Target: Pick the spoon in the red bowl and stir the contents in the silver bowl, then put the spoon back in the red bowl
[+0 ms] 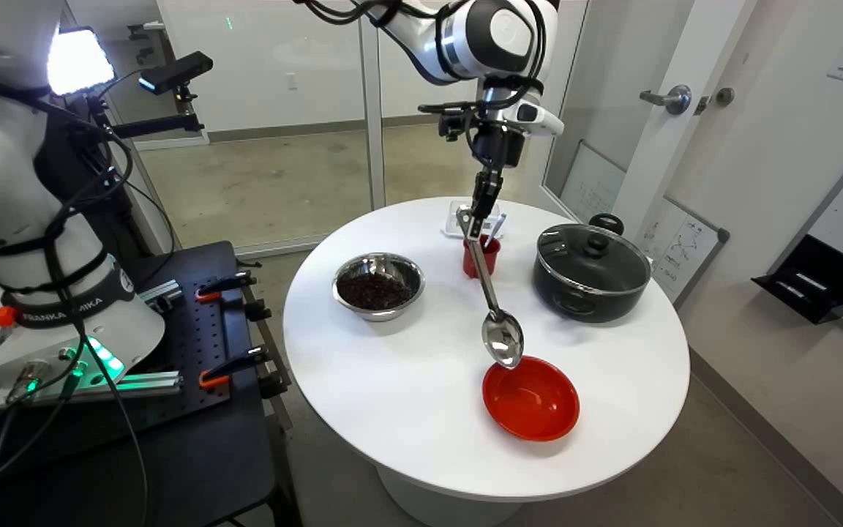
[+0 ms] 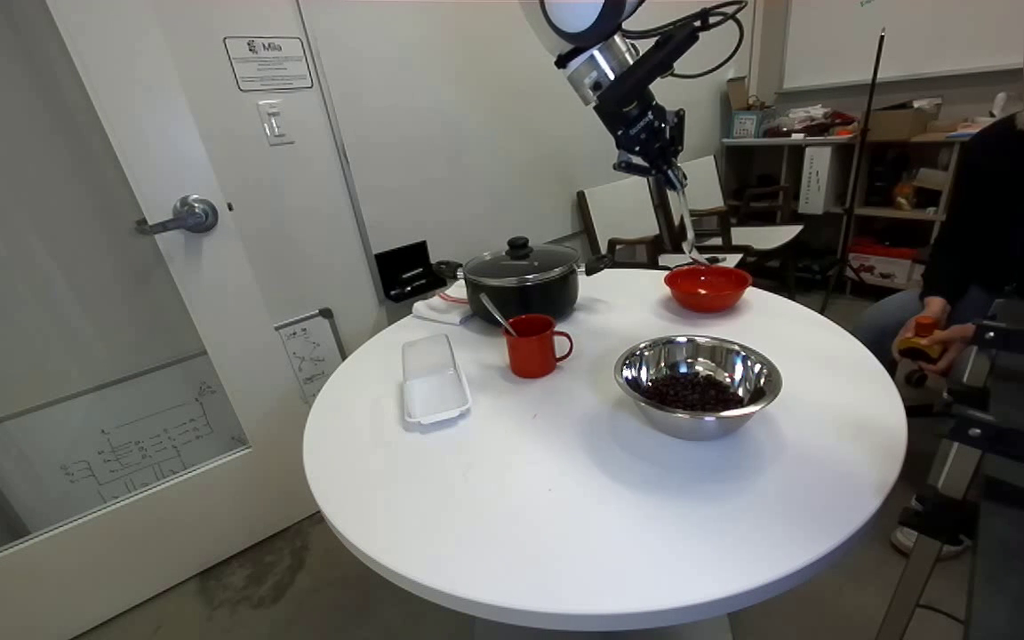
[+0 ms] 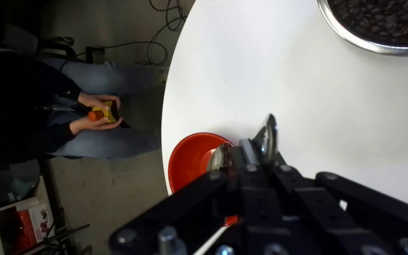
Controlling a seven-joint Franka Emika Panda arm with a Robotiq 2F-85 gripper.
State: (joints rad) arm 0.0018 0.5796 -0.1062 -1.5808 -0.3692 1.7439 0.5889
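My gripper (image 1: 475,225) is shut on the spoon (image 1: 503,339) near the end of its handle. The gripper (image 2: 676,182) and spoon (image 2: 687,222) also show in an exterior view. The silver spoon slants down, its oval head at the edge of the red bowl (image 1: 538,413). In the wrist view, the spoon's head (image 3: 218,156) overlaps the red bowl (image 3: 190,159), partly hidden by the gripper (image 3: 260,156). I cannot tell whether it touches the bowl. The silver bowl (image 2: 699,427) stands apart, with dark bean-like contents (image 3: 388,21) inside.
A black lidded pot (image 1: 592,274) stands on the round white table (image 1: 407,410). A red cup (image 2: 532,347) with a utensil in it and a white butter dish (image 2: 435,391) stand near it. A seated person (image 3: 94,109) holds a yellow device beside the table.
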